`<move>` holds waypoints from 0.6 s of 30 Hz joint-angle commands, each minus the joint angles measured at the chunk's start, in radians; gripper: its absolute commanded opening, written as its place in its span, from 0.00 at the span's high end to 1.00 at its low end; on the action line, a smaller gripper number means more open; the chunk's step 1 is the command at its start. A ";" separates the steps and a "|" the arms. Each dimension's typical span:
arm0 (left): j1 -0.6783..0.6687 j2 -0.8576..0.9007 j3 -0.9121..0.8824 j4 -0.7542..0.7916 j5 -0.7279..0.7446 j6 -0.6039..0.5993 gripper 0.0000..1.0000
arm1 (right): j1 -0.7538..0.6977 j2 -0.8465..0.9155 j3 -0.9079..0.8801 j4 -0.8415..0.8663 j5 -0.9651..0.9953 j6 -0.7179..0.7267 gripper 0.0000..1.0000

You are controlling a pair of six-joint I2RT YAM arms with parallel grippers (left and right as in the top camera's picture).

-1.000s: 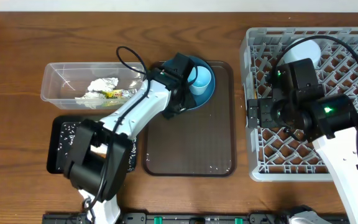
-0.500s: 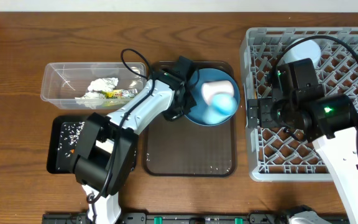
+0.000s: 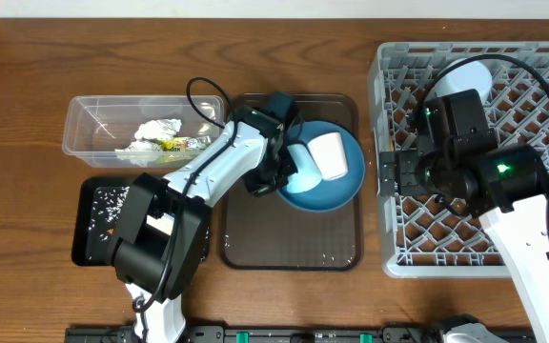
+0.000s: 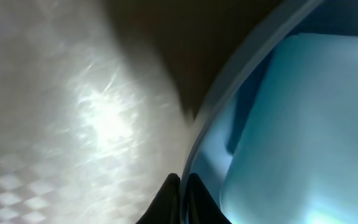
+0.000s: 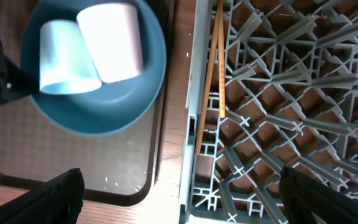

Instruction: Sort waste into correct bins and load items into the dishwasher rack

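**Step in hand:** we judge it to be shifting the blue plate [image 3: 339,193] over the brown tray.

**Place:** the plate is over the 1 o'clock part of the brown tray [image 3: 284,238], with the rack near at the plate's 3 o'clock. We cannot tell whether the plate is lifted or resting on the tray.

**Claws:** the left gripper [image 3: 276,174] is clenched on the plate's rim at 9 o'clock. The right gripper [image 3: 390,176] is spread wide and empty, over the rack's 9 o'clock edge.

**Appearance:** the plate is round, glossy and deep blue, shallow, with a thin raised rim. Two cups lie on their sides on it, touching: the light-blue cup [image 3: 303,169] toward 9 o'clock and the white cup [image 3: 329,155] toward 12.

**Next move, in our judgement:** let go of the plate on the tray, keeping it level, since the loose cups could roll off. The cups likely need lifting off before the plate can stand between the pegs.
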 commanded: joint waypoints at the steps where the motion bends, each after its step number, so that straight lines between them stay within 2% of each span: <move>1: -0.006 -0.013 0.000 -0.058 -0.031 0.072 0.94 | -0.003 0.002 0.003 0.000 0.002 0.011 0.01; 7: -0.006 -0.068 0.000 -0.204 -0.160 0.087 0.94 | -0.003 0.002 0.003 0.000 0.002 0.011 0.01; 10: -0.006 -0.110 0.000 -0.244 -0.164 0.128 0.91 | -0.003 0.002 0.003 0.000 0.002 0.011 0.01; 11: -0.006 -0.124 0.000 -0.251 -0.164 0.137 0.87 | -0.003 0.002 0.003 0.000 0.002 0.011 0.01; 12: -0.006 -0.140 0.001 -0.253 -0.164 0.156 0.77 | -0.003 0.002 0.003 0.000 0.002 0.011 0.01; 13: -0.006 -0.154 0.000 -0.252 -0.164 0.177 0.72 | -0.003 0.002 0.003 0.000 0.002 0.011 0.01; 18: -0.006 -0.180 0.000 -0.254 -0.163 0.240 0.51 | -0.003 0.002 0.003 0.000 0.002 0.011 0.01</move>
